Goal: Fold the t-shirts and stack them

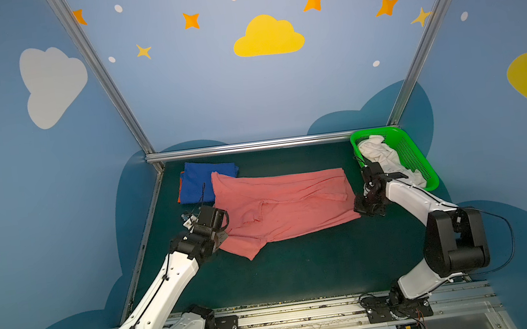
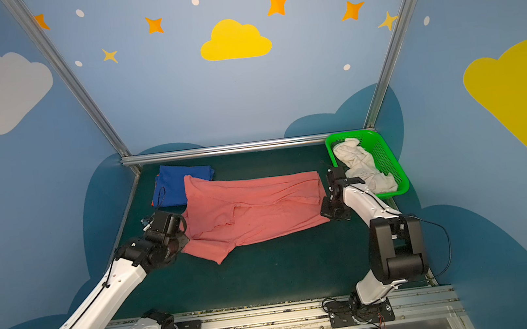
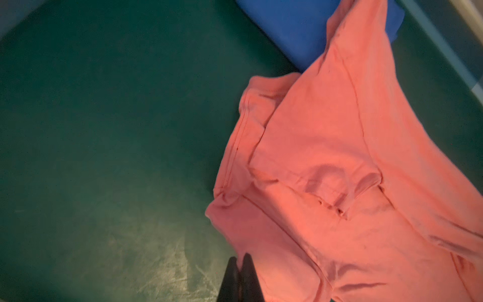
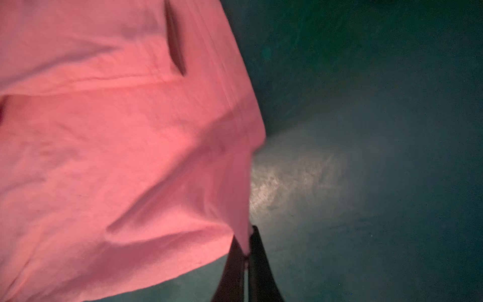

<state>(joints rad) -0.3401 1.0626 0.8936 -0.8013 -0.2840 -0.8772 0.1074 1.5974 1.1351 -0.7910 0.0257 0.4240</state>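
The salmon-pink shirt [image 1: 287,203] lies across the middle of the table [image 1: 302,270], doubled into a long band running left to right in both top views, with one sleeve poking out toward the lower left. The right claw [image 4: 247,244] is clenched on the band's lower right corner — its wrist view shows a point of fabric nipped between the fingers. The left claw [image 3: 240,261] is clenched too, at the band's left end beside the sleeve, but I cannot tell whether cloth sits between its fingers.

The step in hand looks like a lengthwise fold, with the lower edge carried over onto the upper. To do it well, I would make sure of the left hold first. Then lift only enough to clear the table, keep the two ends level so the band does not twist, and lay edge on edge before letting go. The loose sleeve probably wants tucking in.

At upper left the folded blue shirt [image 1: 203,183] lies on the orange shirt [image 1: 181,181], of which only a sliver shows. The pink band's upper left corner overlaps that stack, so a drag could pull it askew. The white shirt [image 1: 381,157] is heaped unfolded in the green basket [image 1: 414,153] at upper right, just behind the right arm.
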